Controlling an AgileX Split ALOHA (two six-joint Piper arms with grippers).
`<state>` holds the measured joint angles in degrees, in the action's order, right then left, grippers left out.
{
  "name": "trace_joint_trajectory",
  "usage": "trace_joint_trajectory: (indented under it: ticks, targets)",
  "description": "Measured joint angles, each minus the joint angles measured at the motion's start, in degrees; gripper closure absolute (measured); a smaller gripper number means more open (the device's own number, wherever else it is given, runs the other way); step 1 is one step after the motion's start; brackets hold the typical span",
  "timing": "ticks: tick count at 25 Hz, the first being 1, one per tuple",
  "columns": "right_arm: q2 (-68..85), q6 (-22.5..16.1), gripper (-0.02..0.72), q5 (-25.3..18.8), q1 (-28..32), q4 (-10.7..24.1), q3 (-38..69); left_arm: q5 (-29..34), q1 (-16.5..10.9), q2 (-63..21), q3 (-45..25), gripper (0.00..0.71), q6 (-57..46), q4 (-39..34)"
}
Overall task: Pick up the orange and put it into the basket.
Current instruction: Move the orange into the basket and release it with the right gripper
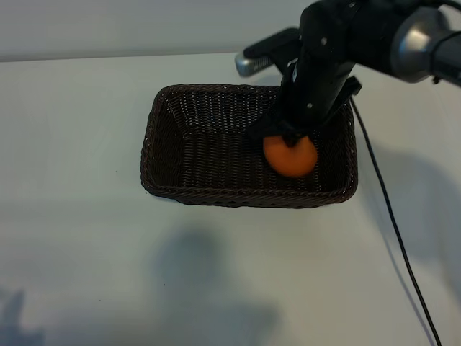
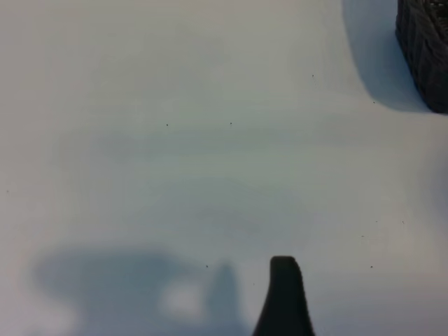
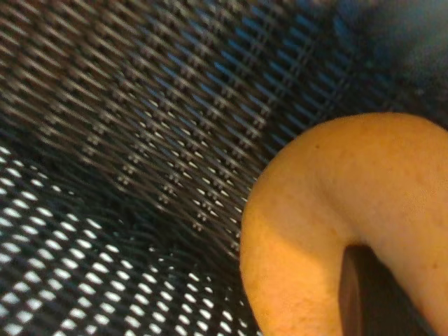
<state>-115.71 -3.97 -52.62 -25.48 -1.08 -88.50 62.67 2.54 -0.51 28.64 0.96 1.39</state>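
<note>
The dark brown wicker basket (image 1: 180,189) stands in the middle of the white table. My right gripper (image 1: 289,135) reaches down into its right half and is shut on the orange (image 1: 290,157), which hangs low inside near the front wall. Whether the fruit touches the basket floor I cannot tell. In the right wrist view the orange (image 3: 329,224) fills one side, a dark finger (image 3: 371,297) presses against it, and the basket weave (image 3: 140,140) lies close behind. The left arm is out of the exterior view. One finger (image 2: 284,297) of it shows over bare table, with a basket corner (image 2: 423,49) far off.
A black cable (image 1: 392,216) runs across the table (image 1: 86,252) to the right of the basket, toward the front edge. The right arm's dark links (image 1: 360,36) hang over the basket's back right corner.
</note>
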Motion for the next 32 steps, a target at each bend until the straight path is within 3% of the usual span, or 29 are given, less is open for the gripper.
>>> trace_joint_trajectory:
  ticks: [13, 15, 17, 23, 26, 32]
  targets:
    - [-3.3, 1.1, 0.601, 0.6, 0.0, 0.0, -0.1, 0.0, 0.0, 0.0, 0.0, 0.146, 0.2, 0.0]
    - [-3.3, 1.1, 0.551, 0.7, 0.0, -0.1, -0.1, 0.0, 0.0, 0.0, 0.0, 0.146, 0.2, 0.0]
    - [-3.3, 0.7, 0.455, 0.6, 0.0, -0.1, -0.1, 0.0, 0.0, 0.0, 0.0, 0.146, 0.2, 0.0]
    - [-3.4, -0.5, 0.055, -1.5, 0.0, -0.1, -0.2, 0.0, 0.0, 0.0, 0.0, 0.146, 0.1, 0.0]
    - [-3.4, -0.9, 0.001, -2.2, 0.0, -0.1, -0.2, 0.0, 0.0, 0.0, 0.0, 0.146, 0.1, 0.0]
    - [-1.2, -1.1, 0.043, -4.0, 0.0, -0.4, -1.1, 0.0, 0.0, 0.0, 0.0, 0.147, 0.1, 0.0]
